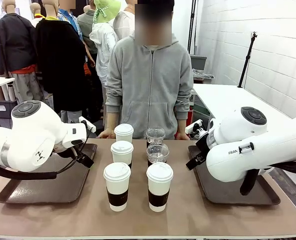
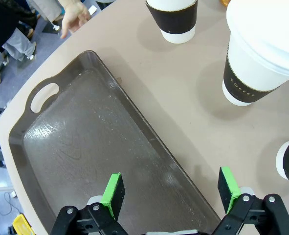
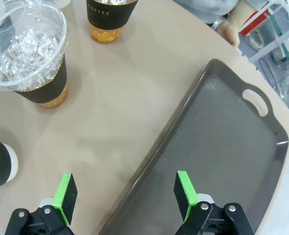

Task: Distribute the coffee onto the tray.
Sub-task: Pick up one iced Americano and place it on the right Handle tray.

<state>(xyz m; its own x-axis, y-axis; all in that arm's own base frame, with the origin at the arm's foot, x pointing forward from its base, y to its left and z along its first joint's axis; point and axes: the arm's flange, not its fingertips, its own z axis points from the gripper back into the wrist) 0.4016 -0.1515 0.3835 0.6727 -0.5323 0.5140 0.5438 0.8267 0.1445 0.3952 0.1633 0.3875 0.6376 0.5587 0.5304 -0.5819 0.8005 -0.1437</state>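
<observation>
My left pincer [image 2: 171,191] hangs over the left tray [image 2: 76,147] and my right pincer [image 3: 125,190] over the right tray [image 3: 222,147]. Both are wide apart and empty. The six cups [image 1: 160,185] stand in the middle of the bench [image 1: 188,215], between the trays, where I think either arm can reach.

cups [image 1: 117,186] between two trays [image 1: 42,189]

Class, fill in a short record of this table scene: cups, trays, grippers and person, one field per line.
paper cups: four, white lids, dark sleeves, upright in the middle of the table
clear cups: two, dome-lidded, beside the paper cups
left tray: holds no cup yet
right tray: holds no cup yet
left gripper: jaws open, above left tray's inner edge
right gripper: jaws open, above right tray's inner edge
person: standing at the far side
</observation>
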